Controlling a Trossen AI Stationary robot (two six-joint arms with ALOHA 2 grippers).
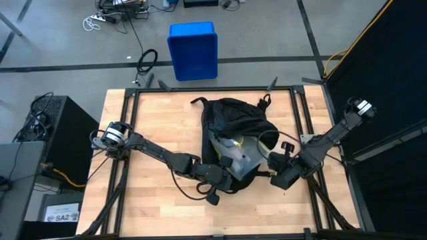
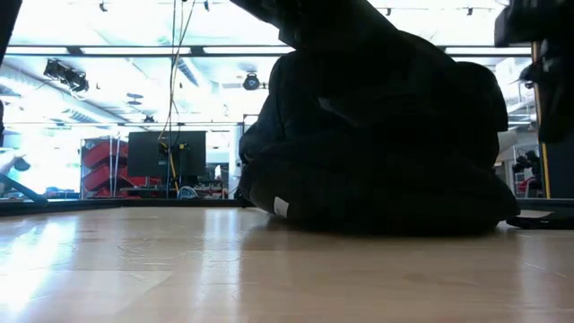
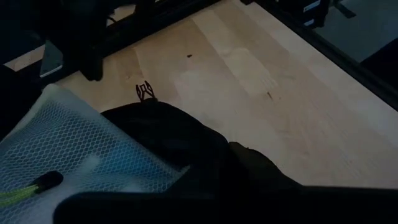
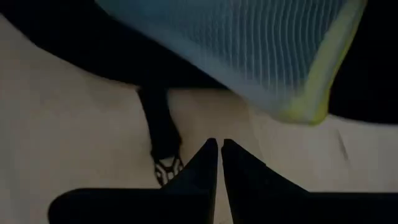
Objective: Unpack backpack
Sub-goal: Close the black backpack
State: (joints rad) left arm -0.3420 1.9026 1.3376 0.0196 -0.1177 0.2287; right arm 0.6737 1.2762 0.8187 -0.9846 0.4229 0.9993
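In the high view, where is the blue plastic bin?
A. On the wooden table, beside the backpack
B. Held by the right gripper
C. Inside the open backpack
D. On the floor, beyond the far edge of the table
D: the blue plastic bin stands on the grey floor past the table edge, apart from the backpack.

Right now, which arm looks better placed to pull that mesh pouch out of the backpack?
Probably the left. Its tool sits at the backpack opening, against the mesh pouch. The right tool is shut, over bare table beside the bag.
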